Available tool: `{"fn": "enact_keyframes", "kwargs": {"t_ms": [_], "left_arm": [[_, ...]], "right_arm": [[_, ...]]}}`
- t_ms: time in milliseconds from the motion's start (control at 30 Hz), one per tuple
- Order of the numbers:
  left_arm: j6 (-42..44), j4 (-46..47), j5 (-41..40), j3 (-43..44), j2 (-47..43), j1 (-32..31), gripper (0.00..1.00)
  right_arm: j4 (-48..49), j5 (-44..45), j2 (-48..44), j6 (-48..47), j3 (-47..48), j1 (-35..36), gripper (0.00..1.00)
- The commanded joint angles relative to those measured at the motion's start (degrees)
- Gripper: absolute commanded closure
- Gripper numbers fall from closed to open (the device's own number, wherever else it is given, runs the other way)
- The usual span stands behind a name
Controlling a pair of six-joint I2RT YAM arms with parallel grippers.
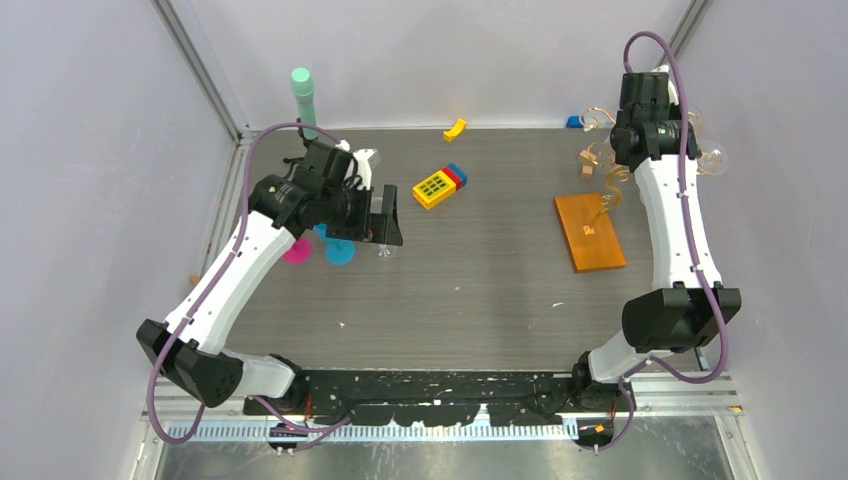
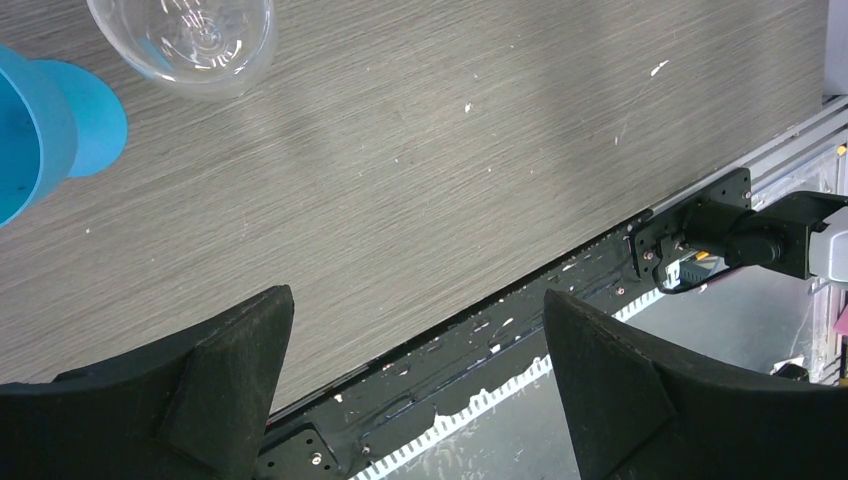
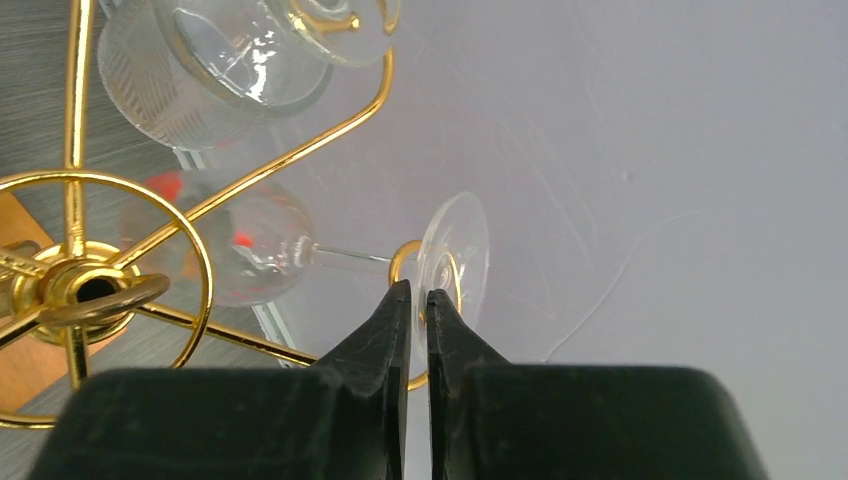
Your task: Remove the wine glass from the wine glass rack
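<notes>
Pale grey walls (image 1: pixel 420 60), grey woodgrain table (image 1: pixel 480 290)

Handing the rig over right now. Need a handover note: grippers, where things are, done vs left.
Left gripper: jaws open, empty, above the table, away from the rack.
Right gripper: up at the wine glass rack, jaws almost together at the stem of the wine glass, beside its foot. Grip not confirmed.
Wine glass: hanging in its gold loop on the rack.
Done: approach.
Left: confirm grip, slide the glass off the loop, carry it away from the rack.
</notes>
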Motion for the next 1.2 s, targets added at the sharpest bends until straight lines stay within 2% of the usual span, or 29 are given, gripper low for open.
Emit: {"fn": "enact_keyframes", "kwargs": {"t_ms": [0,100,167,567,733,1167], "left_arm": [[0.7,-0.8,-0.6,1.6,-1.4,-0.1,0.02],[0.8,-0.7,-0.7,1.4,-1.6,-0.1,0.02],[0.9,-0.8,-0.8,1.4,-1.6,-0.1,0.02],[1.1,-0.8,-0.8,0.7,-1.8,-0.1,0.02],[1.5,-0.9,-0.8,0.7,-2.0,-0.1,0.02],[2.5,-1.3,-1.1,0.1,-2.1,-0.1,0.02]], "right_arm": [[0.9,0.9,-0.7,-0.1,-0.1,-0.4,0.92],[0.9,1.4,-1.1,-0.2,0.2,-0.3,0.99],[0.7,1.7,-1.4,-0.2,0.5,-0.3,0.99],[0.1,5.7,-3.5,-1.1,1.8,1.3,1.0],[-0.8,7.6,-3.5,-1.4,1.5,4.4,1.0],[-1.7,12.8,-3.5,-0.8,3.1,4.6,1.0]]}}
